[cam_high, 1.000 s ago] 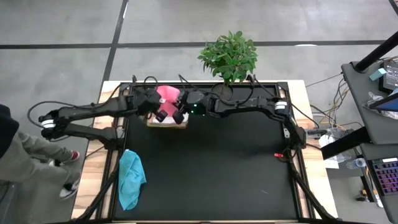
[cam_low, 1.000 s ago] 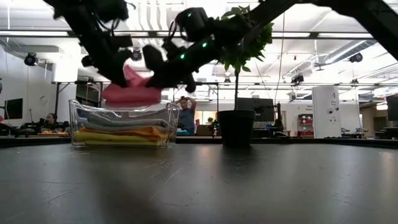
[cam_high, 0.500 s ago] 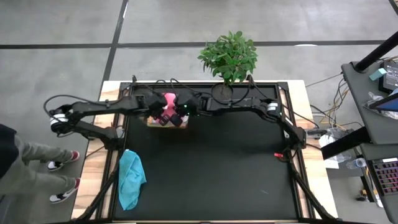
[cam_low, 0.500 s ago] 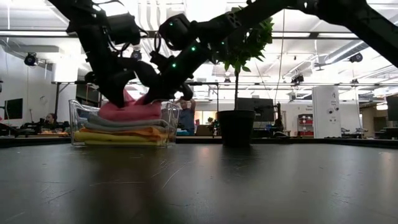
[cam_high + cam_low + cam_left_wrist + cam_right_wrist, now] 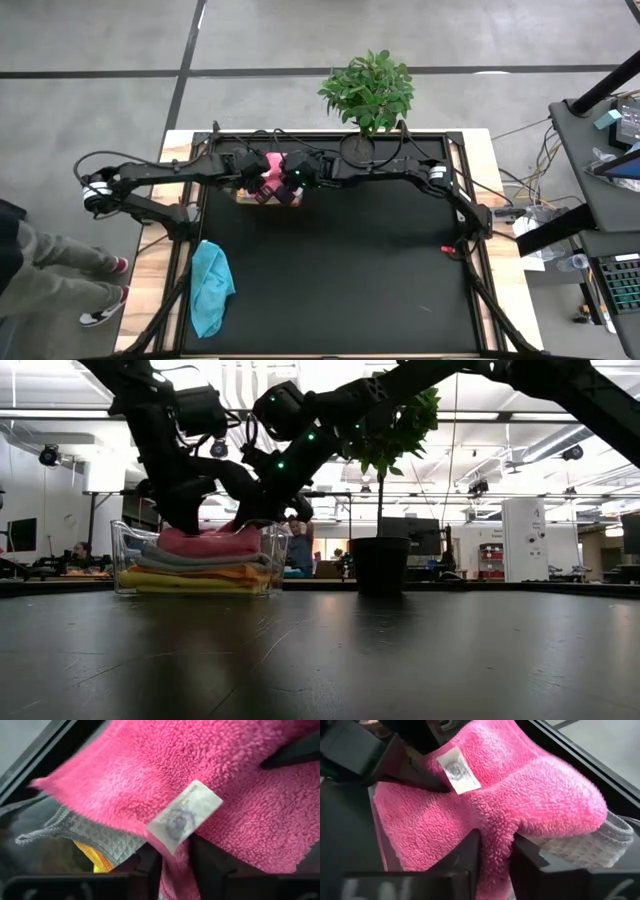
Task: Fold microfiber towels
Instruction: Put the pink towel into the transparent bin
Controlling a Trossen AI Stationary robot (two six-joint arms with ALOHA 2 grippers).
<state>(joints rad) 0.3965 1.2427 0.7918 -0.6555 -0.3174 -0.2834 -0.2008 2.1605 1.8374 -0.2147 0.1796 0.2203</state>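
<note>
Two towels [image 5: 190,573] half-hidden under pink towel [image 5: 208,542]

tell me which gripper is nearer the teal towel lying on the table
Left. The left gripper is over the clear box at the table's far edge, on the teal towel's side. The right gripper sits just beyond it, slightly farther off.

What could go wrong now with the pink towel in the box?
The pink towel lies atop the stack in the clear box, with cloth between the fingers of both the left gripper and right gripper. Rising, they might drag it out, unfold it, or disturb the grey towel beneath.
</note>
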